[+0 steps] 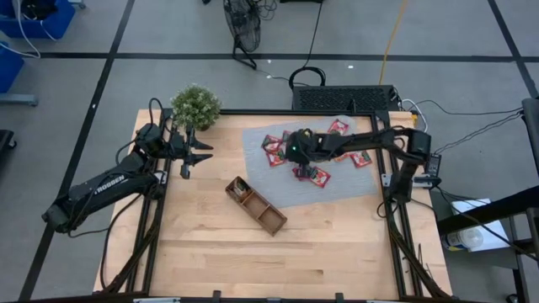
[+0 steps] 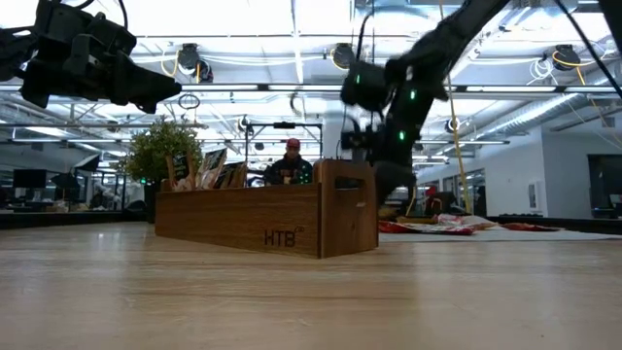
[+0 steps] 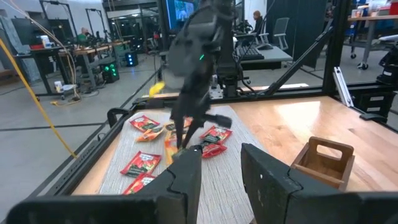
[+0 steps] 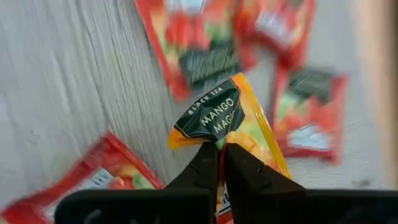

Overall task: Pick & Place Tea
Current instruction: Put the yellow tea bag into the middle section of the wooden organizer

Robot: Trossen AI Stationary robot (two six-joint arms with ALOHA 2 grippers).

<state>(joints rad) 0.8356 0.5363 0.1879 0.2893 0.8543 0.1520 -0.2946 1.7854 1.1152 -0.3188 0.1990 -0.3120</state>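
Right end effector point(image 4: 219, 163) pinches an orange sachet point(image 4: 239, 127) mid-mat point(image 1: 286, 189); left end effector point(image 1: 195, 154) spread near the table's edge.

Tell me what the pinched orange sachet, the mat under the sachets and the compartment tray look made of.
Orange sachet in the right hand: glossy foil or plastic film, judging by its sheen and creased corner. Mat: grey, matte, finely ribbed, probably woven fabric or vinyl. Tray: brown wood with visible grain and a smooth finish.

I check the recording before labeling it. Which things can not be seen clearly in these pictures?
- Tray contents: low view, its wall hides them; high view, too small.
- Orange sachet, lower half: right wrist view, right gripper shut on it.
- Sachets on the mat: low view, seen edge-on.
- Left gripper: holds nothing visible.
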